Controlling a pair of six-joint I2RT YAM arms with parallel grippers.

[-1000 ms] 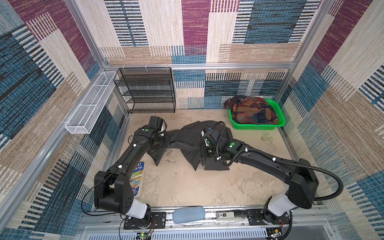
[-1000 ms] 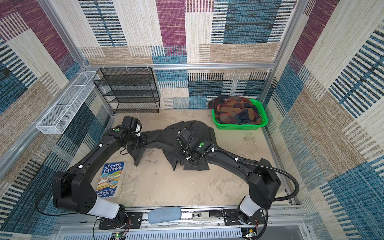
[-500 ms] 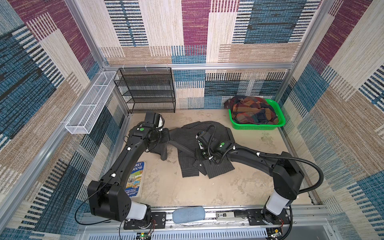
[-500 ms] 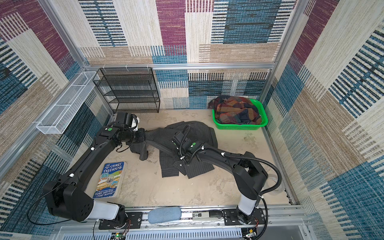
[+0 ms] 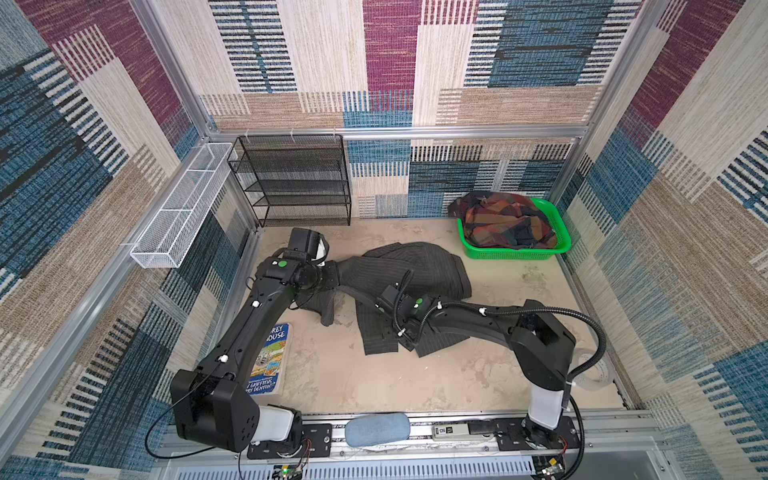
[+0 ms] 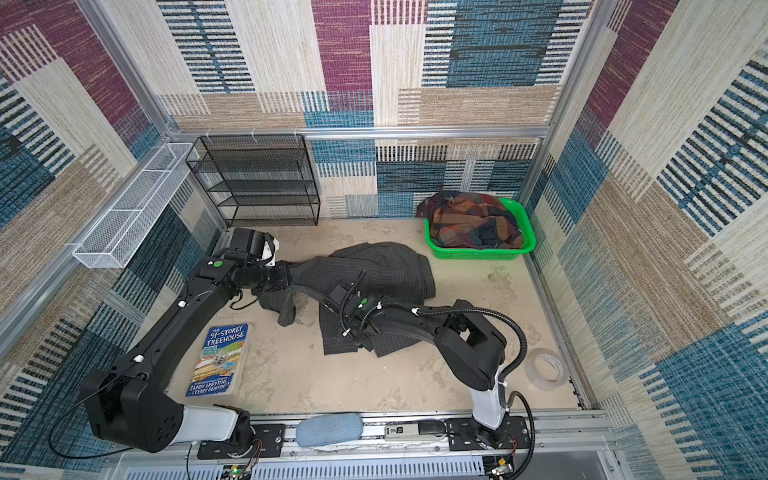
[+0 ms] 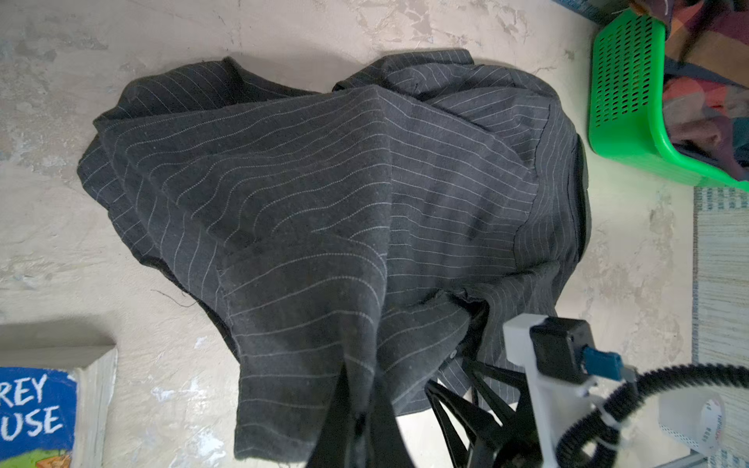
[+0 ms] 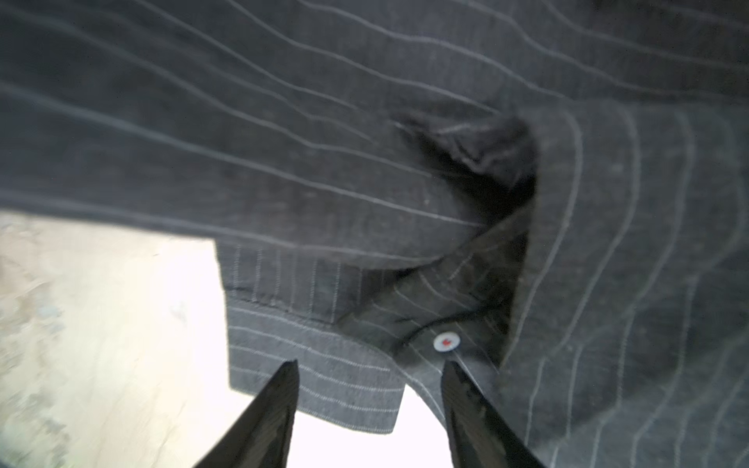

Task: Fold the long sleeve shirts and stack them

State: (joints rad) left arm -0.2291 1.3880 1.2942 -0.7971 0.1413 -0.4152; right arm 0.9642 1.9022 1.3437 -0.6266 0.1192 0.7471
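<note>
One grey shirt, left gripper clamped on it, right gripper parted, button wrist-view only

The pinstriped shirt is matt woven cloth; the basket glossy green plastic; the bench mottled, rough-looking; the rack black metal mesh.

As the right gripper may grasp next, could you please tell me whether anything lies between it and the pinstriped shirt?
Nothing visible does. The right gripper stands open directly over an edge of the pinstriped shirt, with only bare table beside that edge.
</note>
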